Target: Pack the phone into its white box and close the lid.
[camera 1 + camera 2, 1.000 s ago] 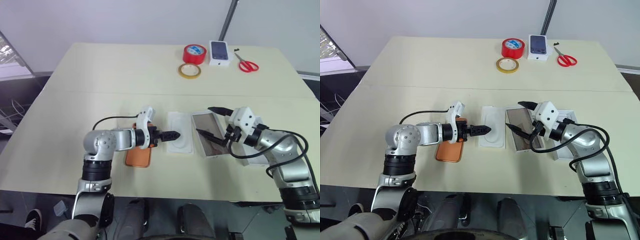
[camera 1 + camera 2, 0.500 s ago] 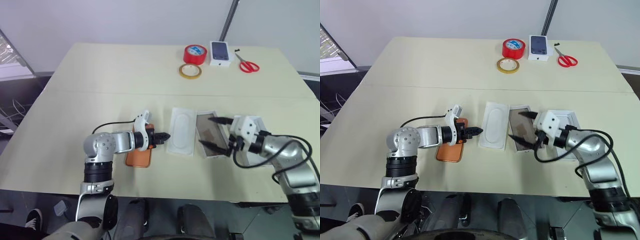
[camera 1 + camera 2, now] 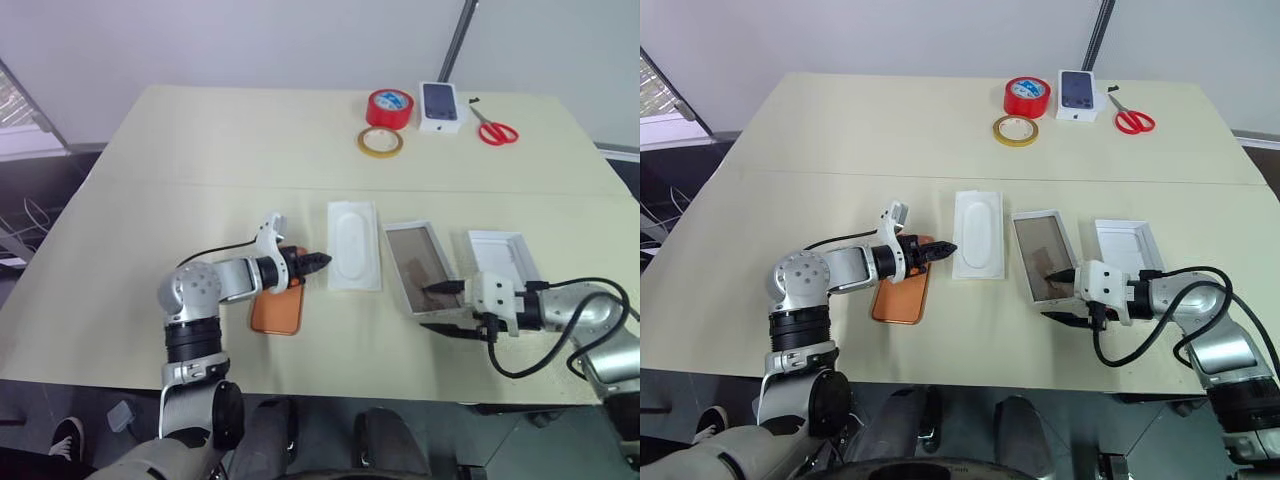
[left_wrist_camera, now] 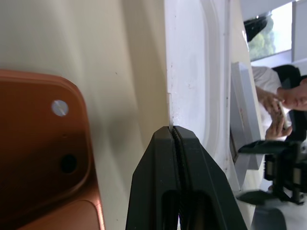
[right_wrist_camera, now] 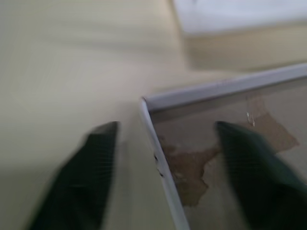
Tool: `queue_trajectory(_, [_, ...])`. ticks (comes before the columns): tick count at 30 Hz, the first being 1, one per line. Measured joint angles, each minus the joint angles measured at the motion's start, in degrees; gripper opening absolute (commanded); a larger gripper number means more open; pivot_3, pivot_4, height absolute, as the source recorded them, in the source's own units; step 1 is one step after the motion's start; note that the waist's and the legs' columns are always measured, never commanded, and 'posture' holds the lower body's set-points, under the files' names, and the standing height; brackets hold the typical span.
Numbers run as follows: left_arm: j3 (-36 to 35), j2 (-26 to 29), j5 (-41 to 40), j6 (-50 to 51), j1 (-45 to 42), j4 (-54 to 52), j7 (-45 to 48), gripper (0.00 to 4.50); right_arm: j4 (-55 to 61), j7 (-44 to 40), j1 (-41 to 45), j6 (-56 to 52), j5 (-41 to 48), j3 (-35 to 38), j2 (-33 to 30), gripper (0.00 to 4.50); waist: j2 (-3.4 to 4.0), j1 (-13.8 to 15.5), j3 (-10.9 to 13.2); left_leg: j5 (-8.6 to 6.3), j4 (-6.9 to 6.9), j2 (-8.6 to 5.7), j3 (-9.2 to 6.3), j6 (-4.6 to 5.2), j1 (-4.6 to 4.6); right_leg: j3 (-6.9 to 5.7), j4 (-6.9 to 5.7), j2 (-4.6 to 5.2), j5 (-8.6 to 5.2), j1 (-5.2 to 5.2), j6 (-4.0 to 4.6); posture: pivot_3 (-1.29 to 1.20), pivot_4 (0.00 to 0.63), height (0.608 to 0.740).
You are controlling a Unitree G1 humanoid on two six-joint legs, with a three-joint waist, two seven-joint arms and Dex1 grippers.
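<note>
- The left gripper [image 3: 318,260] has its two black fingers pressed tight together, with just a thin edge between them – the left wrist view shows the tips meeting at the edge of the flat white insert [image 3: 354,245] with the oval recess.
- Just behind those fingers, toward 7 o'clock from them, the phone [image 3: 277,309] lies flat on the table [image 3: 200,150], orange back up, its camera corner under the left wrist.
- The right gripper [image 3: 1060,295] has its fingers partly apart and straddles the near corner of the white box [image 3: 421,265]: in the right wrist view one finger [image 5: 86,163] is outside the thin wall and the other [image 5: 249,163] is over the brownish floor. Neither finger is clearly touching the wall, so it is not gripping the box yet.
- The white box sits at 3 o'clock from the insert, just beside it, its inside empty.
- The lid [image 3: 503,255] lies at 3 o'clock from the box, close to it, inner side up.
- At 12 o'clock, along the far edge of the table, stand a red tape roll [image 3: 389,107], a yellowish tape ring [image 3: 379,141] just in front of it, a small white carton [image 3: 441,106] picturing a dark phone, and red-handled scissors [image 3: 493,128].
</note>
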State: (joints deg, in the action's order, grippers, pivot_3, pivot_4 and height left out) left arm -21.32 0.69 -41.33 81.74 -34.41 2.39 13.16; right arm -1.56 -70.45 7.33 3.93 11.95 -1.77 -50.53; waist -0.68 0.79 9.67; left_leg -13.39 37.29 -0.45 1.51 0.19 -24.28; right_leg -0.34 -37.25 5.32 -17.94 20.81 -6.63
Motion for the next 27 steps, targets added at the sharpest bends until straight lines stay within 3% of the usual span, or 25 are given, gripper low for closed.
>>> queue_trajectory(3, [0.26,0.51,0.00,-1.28,-0.46,0.00,0.39,0.00,-2.00,-1.10,1.25,0.50,-0.62,-1.09,0.01,0.06,0.00,-0.07,0.00,0.02,0.00,0.00,0.00,-0.03,-0.01,-0.01,0.00,0.00,0.00,0.00,0.00,0.00,0.150,0.728])
queue_trajectory(7, [0.28,0.62,-0.18,-2.46,-1.17,0.00,0.58,0.00,-3.25,-1.33,3.02,0.67,-1.42,-2.23,0.92,0.06,-0.02,-0.04,0.01,0.03,-0.02,0.01,-0.02,-0.06,0.00,-0.03,0.02,-0.02,0.00,0.00,0.00,0.00,0.150,0.728])
queue_trajectory(17, [-0.34,0.11,-1.26,-5.40,-4.24,0.63,0.39,0.00,-0.29,7.04,11.80,-4.18,-4.02,-9.82,16.39,0.06,-0.07,-0.09,0.05,0.13,-0.05,0.08,-0.02,-0.25,-0.08,-0.04,-0.05,-0.21,0.01,0.17,0.00,0.00,0.150,0.728])
queue_trajectory(20, [-0.21,0.32,-1.54,-6.32,-4.46,1.28,0.35,0.00,0.88,7.31,12.98,-6.62,-3.80,-10.85,17.77,0.88,-0.10,0.11,0.06,0.13,-0.03,0.02,-0.03,-0.25,-0.10,-0.05,-0.03,-0.16,0.01,0.15,0.00,0.00,0.150,0.728])
queue_trajectory(23, [0.29,0.32,-1.53,-6.76,-4.40,1.56,0.34,0.00,1.47,7.51,12.38,-6.87,-3.96,-11.28,17.77,2.28,-0.10,0.01,0.06,0.13,-0.03,0.01,-0.03,-0.24,-0.11,-0.05,-0.04,-0.15,0.01,0.16,0.00,0.00,0.150,0.728])
queue_trajectory(27, [1.30,0.52,-1.54,-6.98,-3.76,1.55,0.32,0.00,4.62,7.79,10.04,-7.98,-2.74,-10.51,16.23,2.28,-0.10,-0.13,0.06,0.12,-0.07,0.03,-0.03,-0.24,-0.10,-0.03,-0.05,-0.17,0.01,0.20,0.00,0.00,0.150,0.728])
